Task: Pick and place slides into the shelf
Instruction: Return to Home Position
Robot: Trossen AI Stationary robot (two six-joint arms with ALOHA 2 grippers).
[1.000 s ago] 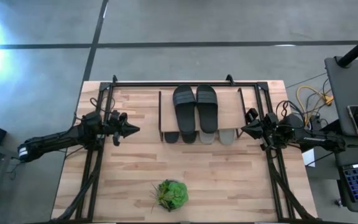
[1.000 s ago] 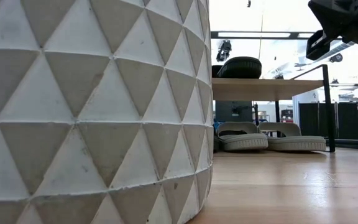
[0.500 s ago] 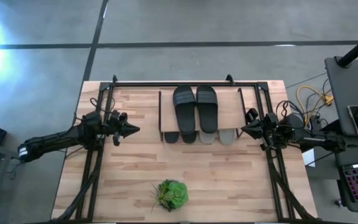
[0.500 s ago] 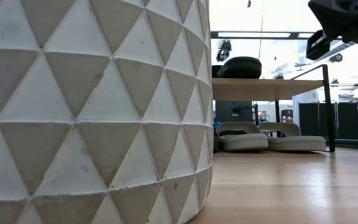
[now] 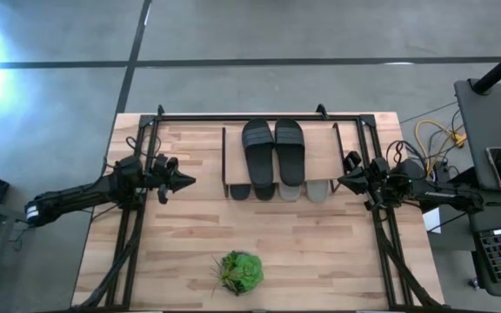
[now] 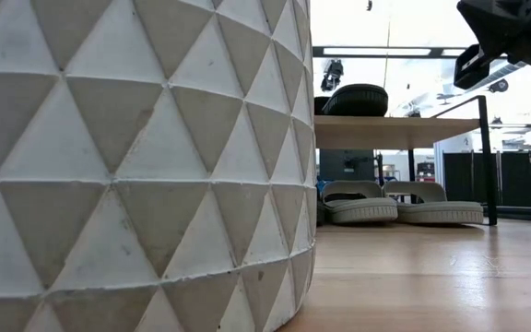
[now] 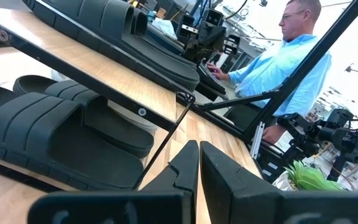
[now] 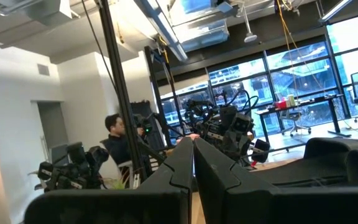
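Ribbed black slides (image 5: pixel 258 148) are laid on the pale plank shelf (image 5: pixel 320 143). The left hand (image 5: pixel 183 182) and right hand (image 5: pixel 342 181) are pressed closed, empty.

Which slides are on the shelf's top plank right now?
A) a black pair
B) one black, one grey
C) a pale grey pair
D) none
A: the high view shows two black slides lying side by side on the shelf's top plank, while the pale grey ones sit beneath it.
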